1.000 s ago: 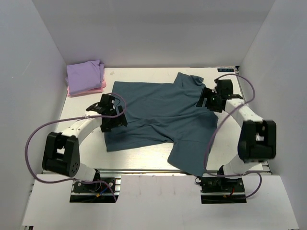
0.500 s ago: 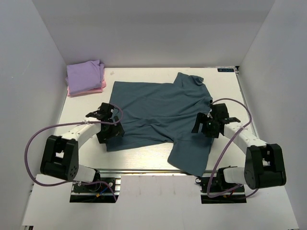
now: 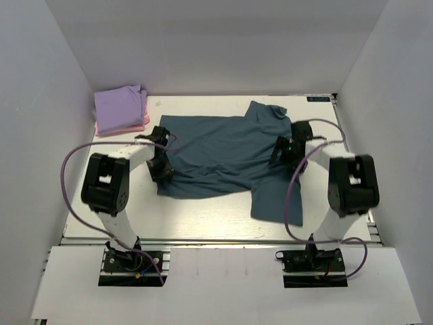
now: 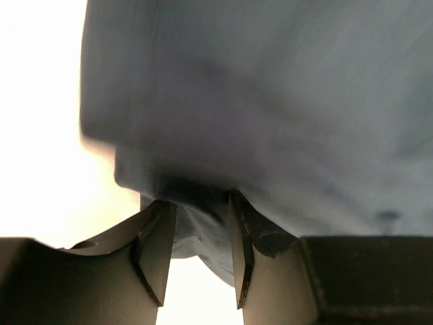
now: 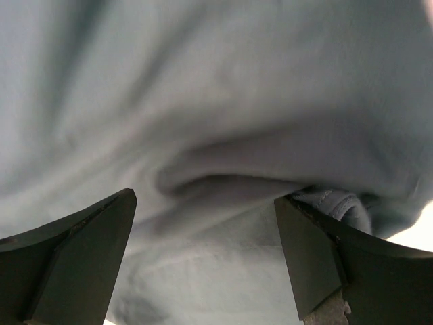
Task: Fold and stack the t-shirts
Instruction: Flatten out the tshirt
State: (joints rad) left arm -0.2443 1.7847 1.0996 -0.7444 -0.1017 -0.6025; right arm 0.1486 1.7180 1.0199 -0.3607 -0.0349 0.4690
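Note:
The teal-blue t-shirt (image 3: 223,149) lies spread on the white table (image 3: 203,217), with one sleeve pointing to the back and a flap hanging toward the front right. My left gripper (image 3: 161,168) is at the shirt's left edge. In the left wrist view its jaws (image 4: 199,203) have narrowed onto a bunched fold of the teal cloth (image 4: 270,101). My right gripper (image 3: 283,152) rests on the shirt's right side. It stands wide open (image 5: 204,200) over wrinkled fabric (image 5: 203,81), with a stitched hem by its right finger. The lavender t-shirt (image 3: 120,105) lies folded on top of the pink one (image 3: 139,124).
The folded pile sits in the back left corner against the white side wall (image 3: 67,122). White walls close in the table on the left, back and right. Purple cables (image 3: 67,169) loop off both arms. The arm bases stand at the near edge.
Both grippers moved down toward the table. The left jaws closed from wide open onto the shirt's left edge. The shirt's near hem and front-right flap shifted away from the front edge.

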